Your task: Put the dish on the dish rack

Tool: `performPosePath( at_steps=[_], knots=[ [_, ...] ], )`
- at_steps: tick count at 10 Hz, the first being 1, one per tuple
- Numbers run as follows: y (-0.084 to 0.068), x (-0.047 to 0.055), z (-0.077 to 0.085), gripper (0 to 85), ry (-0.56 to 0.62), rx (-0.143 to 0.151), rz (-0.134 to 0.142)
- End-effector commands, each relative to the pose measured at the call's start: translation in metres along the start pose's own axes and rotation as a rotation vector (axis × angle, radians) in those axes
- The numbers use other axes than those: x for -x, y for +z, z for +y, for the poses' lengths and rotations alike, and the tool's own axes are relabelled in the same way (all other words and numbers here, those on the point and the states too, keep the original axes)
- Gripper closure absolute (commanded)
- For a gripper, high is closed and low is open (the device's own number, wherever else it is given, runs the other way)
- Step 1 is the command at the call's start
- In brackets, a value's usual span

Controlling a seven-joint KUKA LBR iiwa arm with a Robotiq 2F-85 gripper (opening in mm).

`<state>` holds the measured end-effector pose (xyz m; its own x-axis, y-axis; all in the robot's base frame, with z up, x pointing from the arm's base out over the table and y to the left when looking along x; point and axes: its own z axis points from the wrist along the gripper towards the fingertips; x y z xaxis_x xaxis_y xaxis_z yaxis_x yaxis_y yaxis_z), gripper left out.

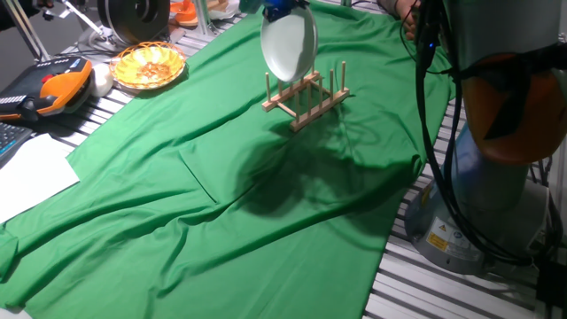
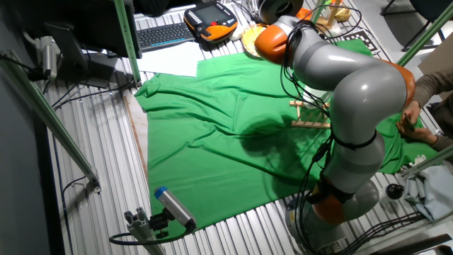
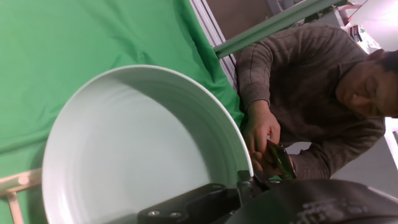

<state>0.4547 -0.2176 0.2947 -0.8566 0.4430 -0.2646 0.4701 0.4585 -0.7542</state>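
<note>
With the tool (image 1: 277, 11) pinching the white plate (image 1: 289, 44) by its top rim, edge-on just above the wooden dish rack (image 1: 306, 96), it should lower the plate straight between two peg rows.

- The dish (image 1: 289, 44) hangs on edge at 12 o'clock over the rack (image 1: 306, 96), blocking entry from above.
- Bare green cloth (image 1: 221, 195) lies open from the rack's 3 round to 9 o'clock.
- A basket (image 1: 148, 66) stands well apart at the rack's 9 o'clock, off the cloth.
</note>
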Motion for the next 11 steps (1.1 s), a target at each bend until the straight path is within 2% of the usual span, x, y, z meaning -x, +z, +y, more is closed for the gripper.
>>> performPosePath(
  at_steps=[1,11],
  knots=[
    [0.0,-0.001,0.002,85.0,0.006,0.003,0.002],
    [0.002,-0.006,0.014,85.0,0.053,0.015,-0.004]
  ],
)
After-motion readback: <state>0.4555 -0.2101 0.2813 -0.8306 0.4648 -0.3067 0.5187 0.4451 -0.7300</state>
